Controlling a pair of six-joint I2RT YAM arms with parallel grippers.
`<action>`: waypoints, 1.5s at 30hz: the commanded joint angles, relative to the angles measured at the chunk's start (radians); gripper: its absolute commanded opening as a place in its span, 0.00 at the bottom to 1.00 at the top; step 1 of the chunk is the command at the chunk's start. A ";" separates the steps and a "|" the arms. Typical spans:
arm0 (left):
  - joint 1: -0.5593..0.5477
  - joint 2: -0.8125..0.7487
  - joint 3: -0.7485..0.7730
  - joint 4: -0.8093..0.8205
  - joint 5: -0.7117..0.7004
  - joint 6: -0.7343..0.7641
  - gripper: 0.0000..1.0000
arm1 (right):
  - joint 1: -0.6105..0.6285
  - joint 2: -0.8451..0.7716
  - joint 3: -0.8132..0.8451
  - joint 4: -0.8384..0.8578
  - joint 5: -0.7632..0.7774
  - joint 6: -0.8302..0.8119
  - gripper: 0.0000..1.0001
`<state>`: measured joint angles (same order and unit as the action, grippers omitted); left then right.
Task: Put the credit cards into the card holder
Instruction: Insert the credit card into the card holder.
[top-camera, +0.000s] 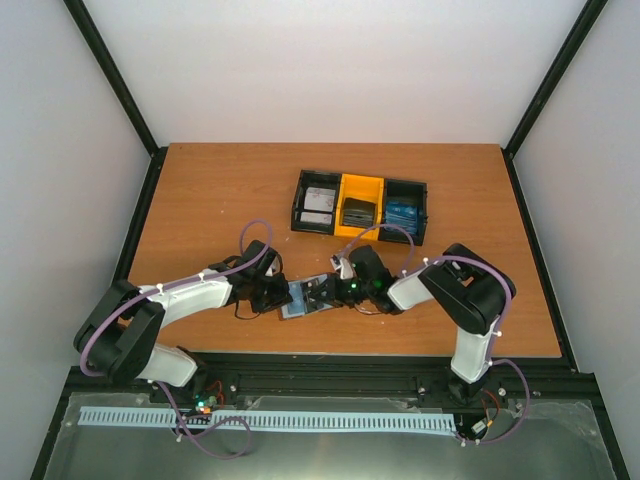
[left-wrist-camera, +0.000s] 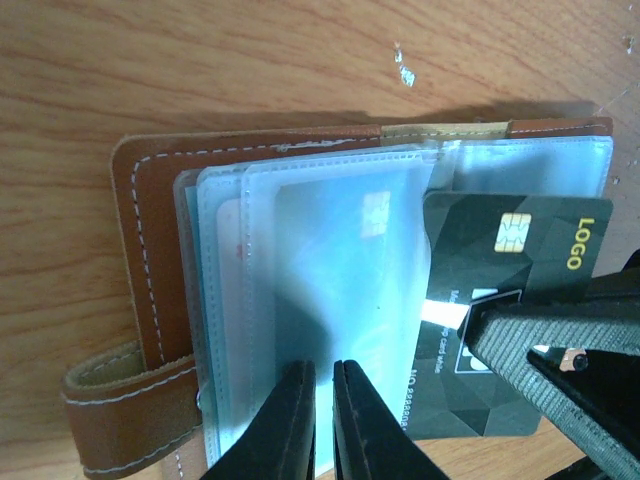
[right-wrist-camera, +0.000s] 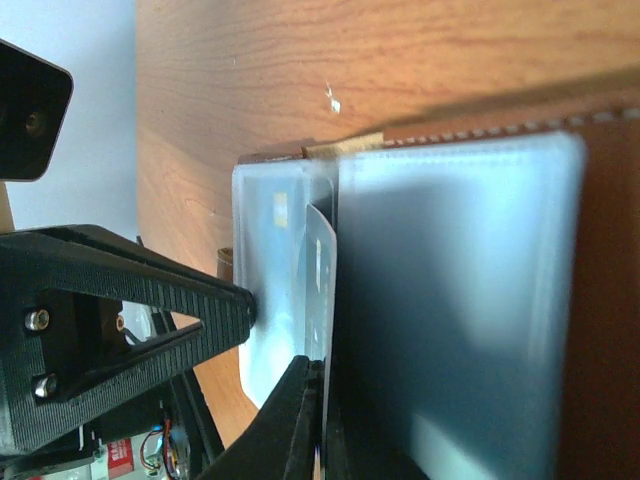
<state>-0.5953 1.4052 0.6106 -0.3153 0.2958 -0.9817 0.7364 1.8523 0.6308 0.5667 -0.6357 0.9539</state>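
Observation:
The brown card holder (top-camera: 300, 300) lies open near the table's front edge, its pale clear sleeves facing up (left-wrist-camera: 150, 220). My right gripper (top-camera: 340, 290) is shut on a dark card (left-wrist-camera: 520, 240) printed "LOGO", whose left end sits under the top sleeve (left-wrist-camera: 330, 250). One right finger (left-wrist-camera: 560, 330) crosses the card. In the right wrist view the card (right-wrist-camera: 320, 255) is edge-on between my right gripper's (right-wrist-camera: 320, 366) closed fingers. My left gripper (left-wrist-camera: 323, 368) is shut, its tips resting on the top sleeve (right-wrist-camera: 275, 300). A lighter card shows inside that sleeve.
A black-and-yellow three-compartment tray (top-camera: 297, 205) stands behind the arms. It holds whitish-grey cards (top-camera: 318, 205), dark cards (top-camera: 358, 212) and blue cards (top-camera: 402, 214). The holder's strap with snap (left-wrist-camera: 120, 415) sticks out on its left side.

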 joint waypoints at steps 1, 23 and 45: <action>-0.008 0.022 0.003 -0.051 -0.033 0.000 0.08 | 0.012 -0.026 -0.050 -0.023 0.045 0.030 0.03; -0.008 0.024 0.009 -0.042 -0.024 0.006 0.08 | 0.029 0.034 0.011 -0.029 0.064 0.021 0.05; -0.008 0.021 0.014 -0.029 -0.016 0.017 0.09 | 0.050 0.049 0.042 -0.042 0.051 0.043 0.14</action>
<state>-0.5953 1.4162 0.6170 -0.3096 0.3012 -0.9810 0.7628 1.9022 0.6685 0.5938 -0.6228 1.0122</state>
